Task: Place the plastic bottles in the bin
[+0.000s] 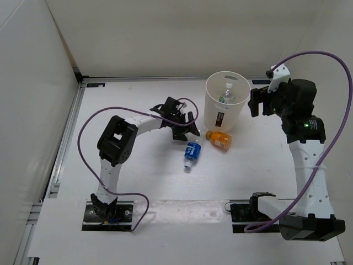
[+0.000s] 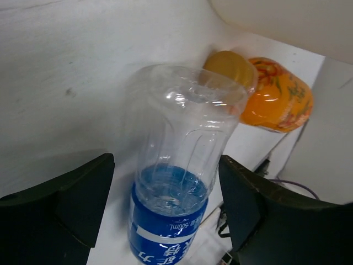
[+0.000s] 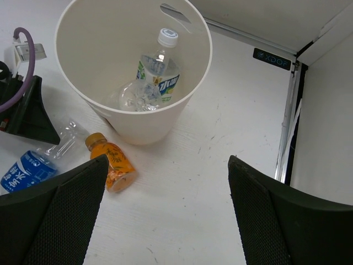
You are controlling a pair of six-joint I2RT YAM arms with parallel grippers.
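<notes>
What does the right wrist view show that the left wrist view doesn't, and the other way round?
Only the right wrist: inside the bin, a white-capped bottle and a clear bottle. Only the left wrist: the blue-label bottle, its clear end between the open left fingers. Both: that bottle and the orange bottle, lying on the table.

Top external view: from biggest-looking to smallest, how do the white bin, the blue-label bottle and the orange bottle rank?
1. white bin, clearly the largest.
2-3. blue-label bottle and orange bottle look about alike here, so I won't rank them.
</notes>
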